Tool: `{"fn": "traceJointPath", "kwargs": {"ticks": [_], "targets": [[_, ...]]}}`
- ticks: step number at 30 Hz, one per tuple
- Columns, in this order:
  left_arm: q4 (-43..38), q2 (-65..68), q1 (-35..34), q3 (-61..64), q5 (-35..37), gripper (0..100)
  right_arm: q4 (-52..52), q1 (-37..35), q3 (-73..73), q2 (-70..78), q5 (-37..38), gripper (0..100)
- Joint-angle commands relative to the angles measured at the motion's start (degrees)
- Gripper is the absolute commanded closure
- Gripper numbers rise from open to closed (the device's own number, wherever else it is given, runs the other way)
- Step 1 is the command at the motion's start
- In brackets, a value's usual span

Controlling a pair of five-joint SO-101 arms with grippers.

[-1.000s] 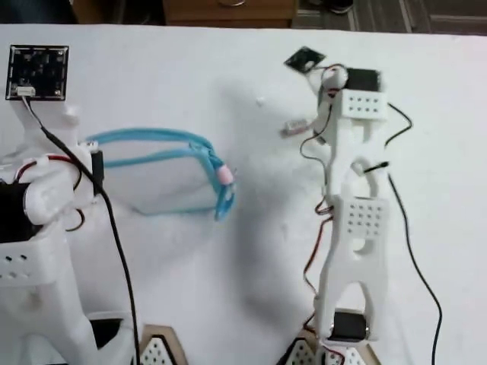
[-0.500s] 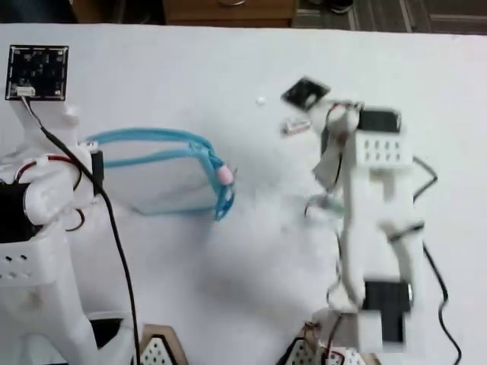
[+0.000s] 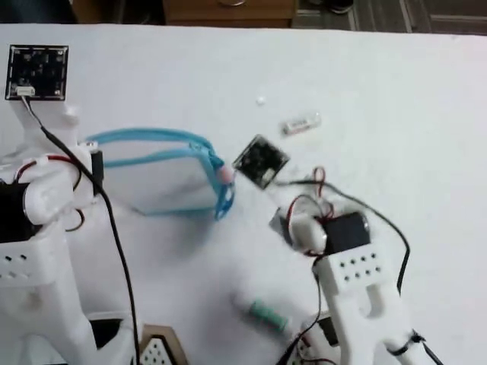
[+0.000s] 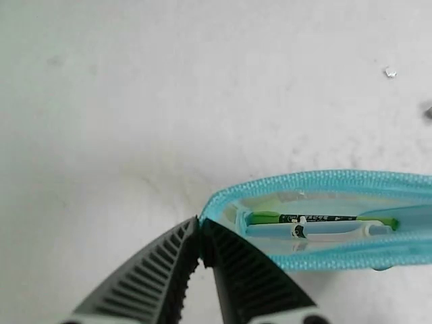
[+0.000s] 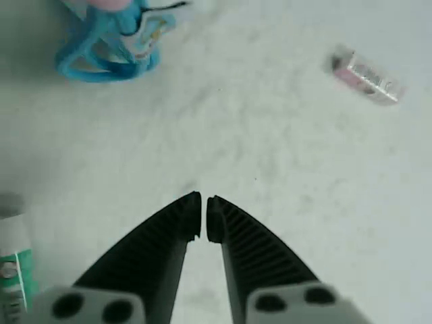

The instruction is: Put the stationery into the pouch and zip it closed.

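High view: fixed, looked steeply down over bench (image 3: 396,76) from well above, arm bases at near edge. Left wrist view: sat behind left claw (image 4: 200,246), faced down, close on pouch (image 4: 304,181) end. Right wrist view: sat behind right claw (image 5: 202,216), low over bench. Shared with high view: pouch, small packet (image 5: 364,75).

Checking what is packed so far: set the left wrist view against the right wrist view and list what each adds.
Left wrist view adds: pens inside the open pouch, and the left gripper shut on its end. Right wrist view adds: a pink wrapped piece, a green-and-white tube and the shut right gripper. Both share the blue pouch.
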Motion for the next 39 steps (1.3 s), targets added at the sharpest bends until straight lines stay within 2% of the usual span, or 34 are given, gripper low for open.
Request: {"fn": "traceJointPath", "kwargs": {"ticks": [1, 6, 8, 11, 18, 27, 33, 39], "targets": [[0.26, 4.62, 0.92, 4.48, -0.44, 98, 3.56, -2.59, 5.1, -0.4, 3.43, 92.3], [0.26, 4.62, 0.92, 4.48, -0.44, 98, 15.25, -3.74, 7.56, -0.13, 4.84, 71.4], [0.26, 4.62, 0.92, 4.48, -0.44, 98, 17.45, -5.05, 7.21, -0.57, 5.98, 66.4], [0.26, 4.62, 0.92, 4.48, -0.44, 98, 18.15, -7.69, 7.47, -4.26, 7.03, 66.3], [0.26, 4.62, 0.92, 4.48, -0.44, 98, 20.44, -19.74, 7.47, -11.21, 8.0, 66.3], [0.26, 4.7, 0.92, 4.48, -0.44, 98, 20.62, -21.32, 5.27, -11.38, 6.77, 66.3], [0.26, 4.7, 0.92, 4.48, -0.18, 98, 25.19, -30.02, -1.05, -11.12, 6.24, 66.3], [0.26, 4.79, 0.92, 4.22, -0.26, 98, 26.07, -40.31, -9.32, -1.01, -4.92, 66.3]]}}
